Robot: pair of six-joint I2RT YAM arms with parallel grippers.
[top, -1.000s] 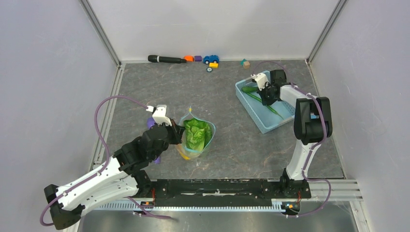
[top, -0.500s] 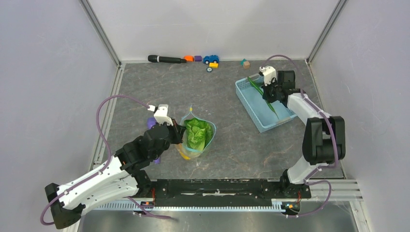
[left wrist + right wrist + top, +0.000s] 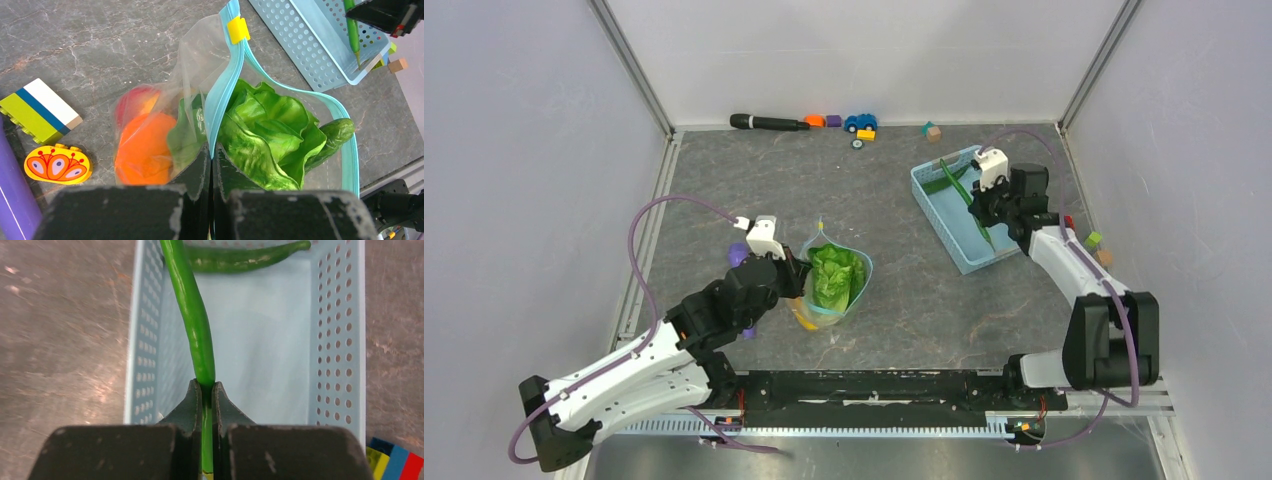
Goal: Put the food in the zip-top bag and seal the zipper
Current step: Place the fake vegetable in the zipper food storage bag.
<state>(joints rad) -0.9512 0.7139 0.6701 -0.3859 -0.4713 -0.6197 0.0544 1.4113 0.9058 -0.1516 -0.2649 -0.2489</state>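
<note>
Left fingers [image 3: 192,172] pinch the teal zipper strip [image 3: 220,100] of the clear plastic bag [image 3: 200,55]; right fingers [image 3: 186,407] clamp a long green pod [image 3: 195,325], tail hidden, newly lifted above the light-blue basket [image 3: 340,340].

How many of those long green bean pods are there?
1 for certain: one pod pinched in the right gripper over the blue basket, not the shorter, thicker green vegetable lying across the basket's far end. A dark green tip beside the lettuce in the bag is a cucumber.
</note>
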